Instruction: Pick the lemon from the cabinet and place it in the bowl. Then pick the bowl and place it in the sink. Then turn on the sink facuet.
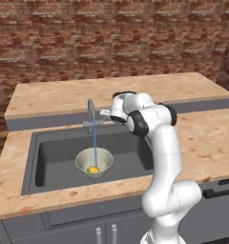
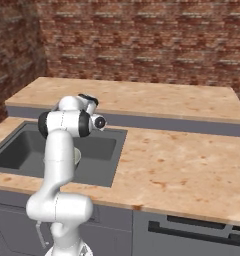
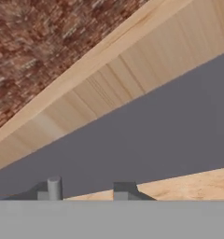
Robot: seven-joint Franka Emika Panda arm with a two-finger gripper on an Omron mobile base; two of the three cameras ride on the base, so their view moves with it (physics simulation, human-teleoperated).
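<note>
**Water running into the bowl in the sink**

In your left base view, the bowl (image 1: 94, 162) sits on the floor of the sink (image 1: 54, 157), roughly at its middle, with the lemon (image 1: 92, 169) lying inside it near the front wall. A thin blue stream of water (image 1: 94, 143) falls from the spout of the sink facuet (image 1: 90, 116) straight down into the bowl. The faucet stands on the back rim of the sink, on the wooden surface (image 1: 207, 143). Your hand (image 1: 107, 114) is just right of the faucet's base, at the height of its lever, reaching in from the arm's wrist. You cannot tell from here whether the fingers are spread or pressed together, nor whether they touch the lever.

In your right base view, the arm stands in front of the sink (image 2: 99, 150) and hides most of the basin. A pale sliver of the bowl (image 2: 77, 156) peeks out just right of the arm's upright link. The surface (image 2: 182, 165) runs off to the right, with a raised ledge (image 2: 157, 102) behind it and a brick wall (image 2: 142, 40) beyond.

In your hand view, the two fingertips (image 3: 124, 190) rise at the bottom with a gap between them, nothing held there. A small grey upright cylinder (image 3: 53, 187) sits at the left tip. Ahead you see the grey face of the ledge, its wooden top and the brick wall.
</note>
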